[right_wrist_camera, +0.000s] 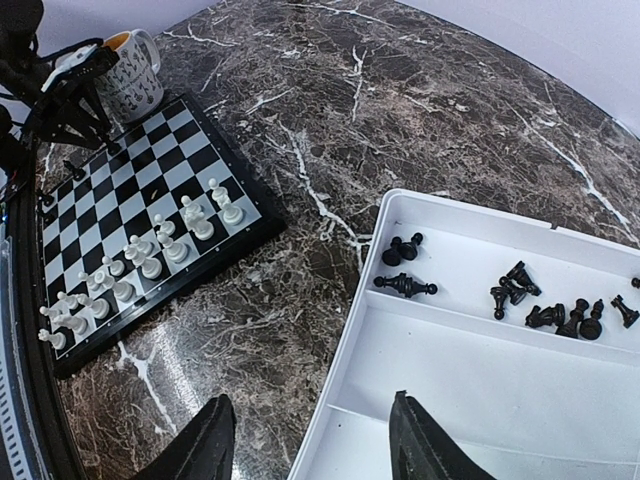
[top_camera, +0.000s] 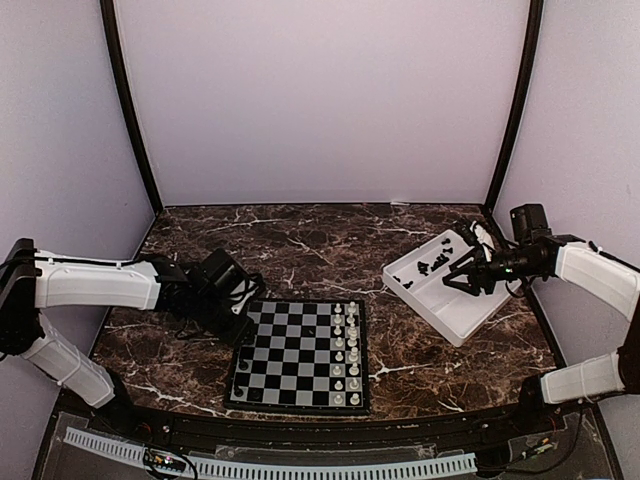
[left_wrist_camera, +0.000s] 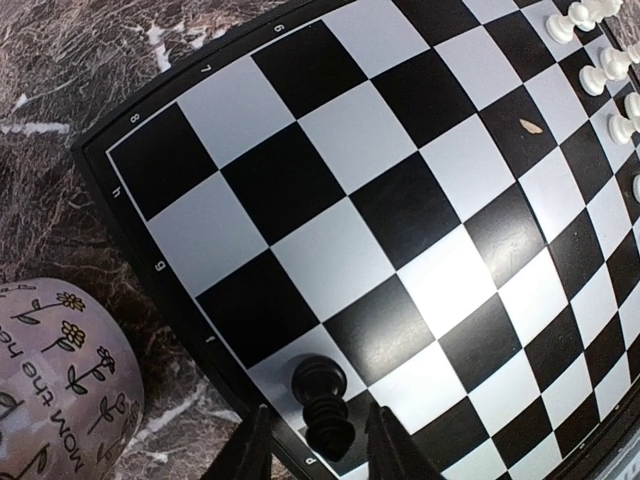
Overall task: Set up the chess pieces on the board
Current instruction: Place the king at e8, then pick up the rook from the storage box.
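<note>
One black chess piece (left_wrist_camera: 320, 400) stands on the board (left_wrist_camera: 400, 200) between the left hand's (left_wrist_camera: 318, 420) slightly parted fingers.

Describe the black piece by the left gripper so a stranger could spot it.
Find the chessboard, white pieces lined along its right side. At its opposite edge, beside the flowered mug, one black piece sits between the fingers of the left gripper. Bare squares surround it; the black pieces in the white tray lie far away.
</note>
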Controlling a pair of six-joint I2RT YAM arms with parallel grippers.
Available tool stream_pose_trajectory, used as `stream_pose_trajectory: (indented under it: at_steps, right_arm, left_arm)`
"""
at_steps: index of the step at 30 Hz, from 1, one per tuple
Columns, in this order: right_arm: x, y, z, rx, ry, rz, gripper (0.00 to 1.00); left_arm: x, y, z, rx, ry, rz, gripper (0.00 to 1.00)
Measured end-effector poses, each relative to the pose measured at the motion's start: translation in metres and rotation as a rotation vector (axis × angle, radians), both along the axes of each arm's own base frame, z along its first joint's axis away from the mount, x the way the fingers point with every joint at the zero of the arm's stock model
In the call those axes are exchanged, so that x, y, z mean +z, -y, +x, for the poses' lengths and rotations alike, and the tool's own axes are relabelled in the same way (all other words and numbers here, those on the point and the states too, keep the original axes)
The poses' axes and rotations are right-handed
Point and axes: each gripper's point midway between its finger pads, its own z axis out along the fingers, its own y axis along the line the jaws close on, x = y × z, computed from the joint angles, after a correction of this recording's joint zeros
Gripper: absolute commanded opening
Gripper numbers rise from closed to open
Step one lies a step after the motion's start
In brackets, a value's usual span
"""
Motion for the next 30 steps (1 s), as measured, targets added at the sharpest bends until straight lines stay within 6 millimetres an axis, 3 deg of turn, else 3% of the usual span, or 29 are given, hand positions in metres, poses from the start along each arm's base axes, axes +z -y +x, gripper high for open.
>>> stream_pose_trajectory:
  at_steps: [5, 10, 17, 20, 24, 30]
  right_arm:
    - [0.0, -0.001, 0.0, 0.003, -0.006, 0.004, 0.54]
    - [0.006, 0.0, 0.013, -0.005, -0.042, -0.013, 0.55]
    - [0.029, 0.013, 0.085, -0.084, 0.008, -0.156, 0.41]
    - [0.018, 0.019, 0.109, -0.122, -0.004, -0.241, 0.37]
    - [-0.014, 0.017, 0.133, -0.139, -0.052, -0.358, 0.33]
    - [-0.065, 0.009, 0.149, -0.092, -0.125, -0.509, 0.29]
  left_arm:
    - [0.014, 0.003, 0.004, 0.0, 0.02, -0.018, 0.48]
    - [0.058, 0.019, 0.018, -0.01, 0.109, -0.11, 0.51]
    - [0.145, 0.05, 0.041, -0.052, 0.297, -0.312, 0.52]
    - [0.168, 0.062, 0.048, -0.063, 0.342, -0.374, 0.52]
    - [0.192, 0.079, 0.058, -0.066, 0.378, -0.456, 0.52]
    - [0.195, 0.094, 0.061, -0.089, 0.372, -0.517, 0.52]
